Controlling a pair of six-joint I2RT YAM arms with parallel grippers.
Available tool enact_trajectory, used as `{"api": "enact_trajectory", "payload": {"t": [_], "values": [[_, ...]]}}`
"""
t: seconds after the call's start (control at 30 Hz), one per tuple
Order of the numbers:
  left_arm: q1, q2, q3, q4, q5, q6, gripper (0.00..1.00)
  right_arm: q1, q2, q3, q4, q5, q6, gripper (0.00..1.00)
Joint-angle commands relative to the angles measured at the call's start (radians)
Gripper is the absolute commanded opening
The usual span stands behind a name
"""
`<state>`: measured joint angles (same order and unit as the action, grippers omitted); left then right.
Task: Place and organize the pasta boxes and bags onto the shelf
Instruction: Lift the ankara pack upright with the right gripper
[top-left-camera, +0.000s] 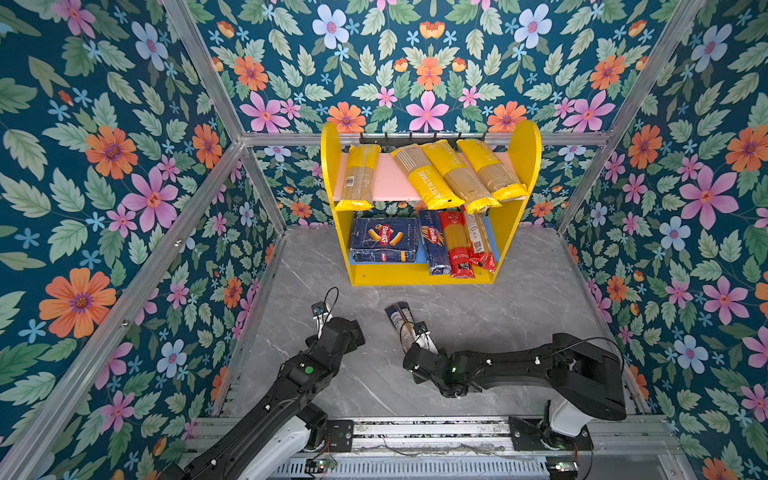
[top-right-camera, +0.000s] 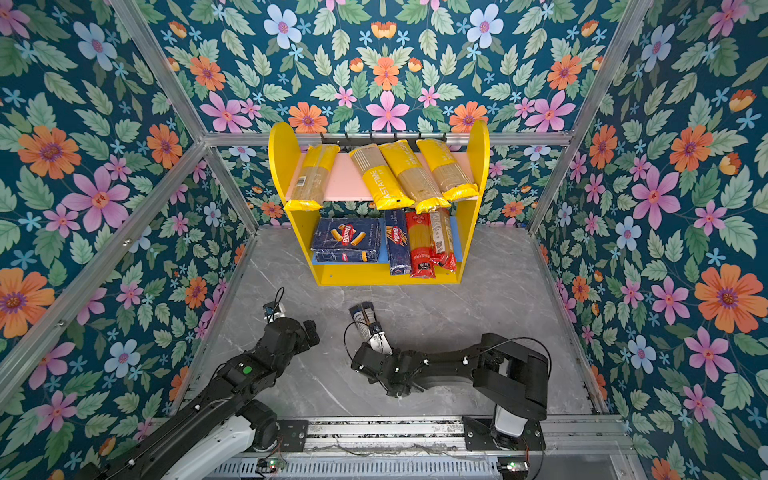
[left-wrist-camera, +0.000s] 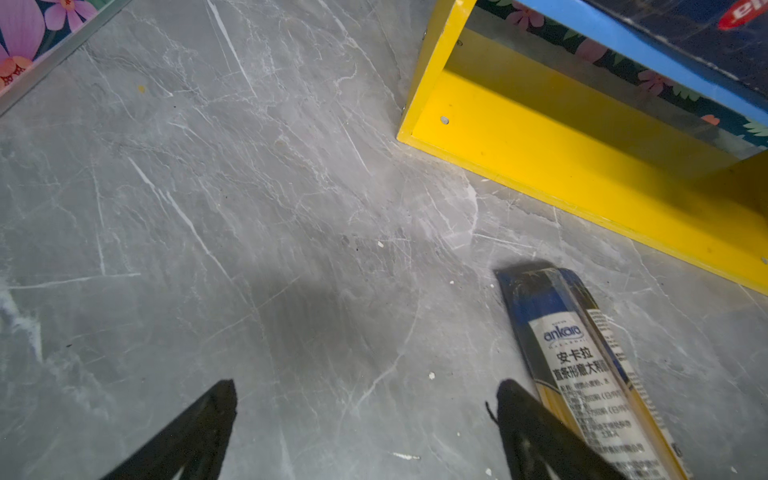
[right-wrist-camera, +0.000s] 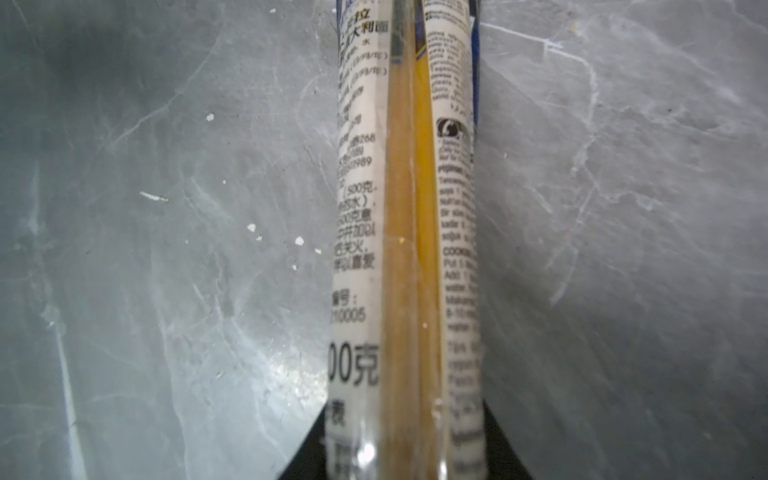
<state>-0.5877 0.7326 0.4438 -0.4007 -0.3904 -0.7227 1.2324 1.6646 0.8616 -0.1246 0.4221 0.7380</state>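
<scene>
A dark navy bag (top-left-camera: 398, 318) (top-right-camera: 362, 316) with a white label lies lengthwise on the grey table in front of the shelf (top-left-camera: 332, 166). My right gripper (top-left-camera: 415, 337) (right-wrist-camera: 403, 419) is shut on its near end; a black finger presses each side of the bag (right-wrist-camera: 405, 208). Whether the bag is lifted I cannot tell. My left gripper (left-wrist-camera: 365, 390) (top-left-camera: 355, 332) is open and empty, just left of the bag (left-wrist-camera: 582, 365). Several yellow bags (top-left-camera: 432, 174) lie on the pink upper board. On the lower board are two Barilla boxes (top-left-camera: 384, 239) (top-left-camera: 434, 245) and two red bags (top-left-camera: 457, 245).
The shelf's yellow base (left-wrist-camera: 561, 166) stands close beyond the bag's far end. Floral walls with aluminium posts (top-left-camera: 216, 199) close in the table on three sides. A gap of pink board (top-left-camera: 390, 178) shows between the yellow bags.
</scene>
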Motion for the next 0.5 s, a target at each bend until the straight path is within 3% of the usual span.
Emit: {"api": "enact_trajectory", "payload": {"t": [0.0, 0.17, 0.47], "values": [[-0.001, -0.005, 0.010, -0.022, -0.009, 0.002, 1.00, 0.002, -0.061, 0.017, -0.106, 0.000, -0.018, 0.03], [-0.001, -0.002, 0.025, -0.024, -0.016, 0.011, 0.99, 0.000, -0.156, 0.039, -0.164, 0.024, -0.053, 0.02], [-0.025, 0.124, 0.096, -0.018, -0.024, 0.044, 1.00, -0.001, -0.336, 0.101, -0.305, 0.072, -0.125, 0.00]]}}
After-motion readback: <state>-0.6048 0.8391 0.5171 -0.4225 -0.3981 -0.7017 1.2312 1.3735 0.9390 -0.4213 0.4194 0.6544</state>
